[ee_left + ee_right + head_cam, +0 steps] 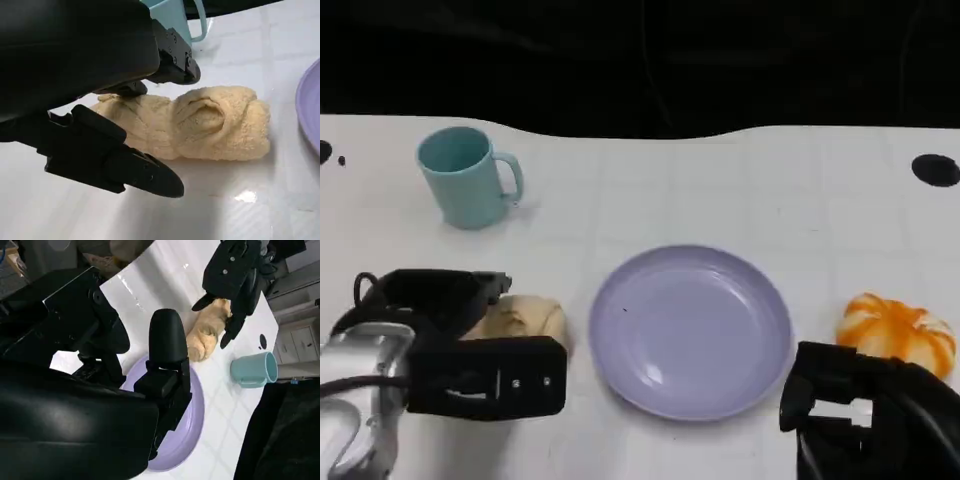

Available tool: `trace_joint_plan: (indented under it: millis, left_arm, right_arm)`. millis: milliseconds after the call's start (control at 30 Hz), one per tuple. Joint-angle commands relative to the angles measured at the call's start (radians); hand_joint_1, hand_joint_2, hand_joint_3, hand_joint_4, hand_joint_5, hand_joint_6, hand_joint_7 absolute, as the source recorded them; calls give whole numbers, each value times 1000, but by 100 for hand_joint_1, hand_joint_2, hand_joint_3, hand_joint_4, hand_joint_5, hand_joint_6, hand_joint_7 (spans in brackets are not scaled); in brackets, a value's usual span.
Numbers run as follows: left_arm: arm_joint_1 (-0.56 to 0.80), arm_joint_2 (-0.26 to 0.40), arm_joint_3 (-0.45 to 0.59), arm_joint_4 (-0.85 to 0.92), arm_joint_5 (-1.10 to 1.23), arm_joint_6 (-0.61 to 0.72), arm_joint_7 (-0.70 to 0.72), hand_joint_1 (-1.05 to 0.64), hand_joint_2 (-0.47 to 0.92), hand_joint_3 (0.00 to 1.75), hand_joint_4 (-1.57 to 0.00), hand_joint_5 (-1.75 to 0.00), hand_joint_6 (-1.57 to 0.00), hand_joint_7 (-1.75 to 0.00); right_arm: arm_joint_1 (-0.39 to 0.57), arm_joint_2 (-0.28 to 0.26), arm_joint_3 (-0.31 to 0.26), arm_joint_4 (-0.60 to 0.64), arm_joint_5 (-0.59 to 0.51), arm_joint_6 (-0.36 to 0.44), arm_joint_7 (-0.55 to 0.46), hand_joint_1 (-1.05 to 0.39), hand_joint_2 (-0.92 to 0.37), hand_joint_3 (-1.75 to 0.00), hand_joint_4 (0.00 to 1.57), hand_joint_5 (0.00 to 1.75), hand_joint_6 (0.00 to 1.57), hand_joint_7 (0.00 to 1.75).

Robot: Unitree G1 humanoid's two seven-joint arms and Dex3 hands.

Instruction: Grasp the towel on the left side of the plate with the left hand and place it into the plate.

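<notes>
A rolled beige towel (525,317) lies on the white table just left of the lavender plate (690,330). My left hand (450,345) hovers over the towel's left end and hides part of it. In the left wrist view the towel (205,125) lies between two spread black fingers (125,167); one upper finger sits at its near end, and nothing is gripped. The plate's rim (311,110) shows just beside the towel. My right hand (860,410) is raised at the plate's right with nothing in it. In the right wrist view I see the towel (206,331) under the left hand (235,275).
A teal mug (468,178) stands at the back left, behind the towel. An orange-and-white pumpkin (900,332) sits right of the plate, close to my right hand. The table's far edge meets a dark background.
</notes>
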Motion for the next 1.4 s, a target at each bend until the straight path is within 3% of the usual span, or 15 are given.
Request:
trace_joint_plan:
  millis: [33,133,200,333,367,433,467,500,533,600,733,933,1000,1100,1400]
  left_arm:
    - [-36,-19,-35,133,-12,-21,47,-58,92,3,-45,-10,-32,-2]
    - [-53,-32,-48,210,-28,-34,71,-53,92,5,-47,-9,-36,-2]
    - [-36,-45,-33,244,-59,-64,136,-45,92,7,-62,-16,-42,-4]
    - [-13,-49,-7,315,-124,-171,303,-24,92,17,-91,-36,-94,-13]
    - [-12,-47,-3,328,-134,-189,329,-23,92,19,-93,-62,-109,-13]
    - [-10,-38,-2,332,-136,-200,363,-27,92,14,-83,-123,-119,-16]
    - [-9,-35,-4,332,-130,-201,386,-29,92,14,-80,-151,-108,-49]
    - [-7,-34,-5,330,-125,-199,404,-29,92,14,-79,-163,-89,-96]
    - [-4,-33,-3,325,-125,-199,417,-29,92,14,-80,-169,-75,-127]
    - [4,-34,8,309,-137,-198,432,-29,92,18,-77,-173,-59,-158]
    - [25,-33,34,257,-154,-201,452,-27,92,26,-78,-175,-54,-172]
    - [51,-34,75,169,-172,-218,500,-23,89,36,-82,-175,-56,-175]
    - [56,-34,90,138,-178,-234,522,-22,72,69,-86,-175,-59,-175]
    - [60,-38,105,91,-181,-234,524,-23,59,96,-88,-175,-62,-175]
    - [61,-73,119,-73,-207,-226,488,-23,49,113,-92,-175,-66,-175]
  right_arm:
    - [4,-12,-2,-8,1,-10,5,4,-46,-146,82,175,68,161]
    - [5,-10,1,-13,0,-1,-1,4,-45,-146,82,175,68,161]
    - [5,-7,1,-18,2,5,-5,4,-45,-146,82,175,68,161]
    - [-1,-7,4,-27,3,14,-13,4,-46,-146,82,175,68,161]
    - [-2,-9,6,-27,2,13,-12,4,-46,-146,82,175,68,161]
    - [-4,-11,7,-29,0,14,-13,5,-45,-146,82,175,68,161]
    - [-5,-11,7,-30,0,18,-15,5,-45,-147,82,175,68,161]
    - [-6,-11,6,-31,1,20,-16,5,-45,-147,82,175,68,161]
    - [-6,-10,5,-30,2,21,-16,5,-45,-147,82,175,68,161]
    - [-6,-10,4,-29,3,22,-17,5,-45,-147,82,175,67,161]
    - [-7,-12,7,-30,-1,24,-20,5,-45,-147,81,175,67,161]
    - [-7,-14,12,-29,-4,18,-17,5,-45,-147,82,175,68,161]
    - [-7,-12,13,-28,-5,17,-20,5,-44,-147,82,175,68,161]
    - [-8,-15,17,-24,-10,8,-16,4,-44,-147,82,175,68,161]
    - [-7,-13,15,-27,-7,17,-19,4,-44,-148,82,175,68,161]
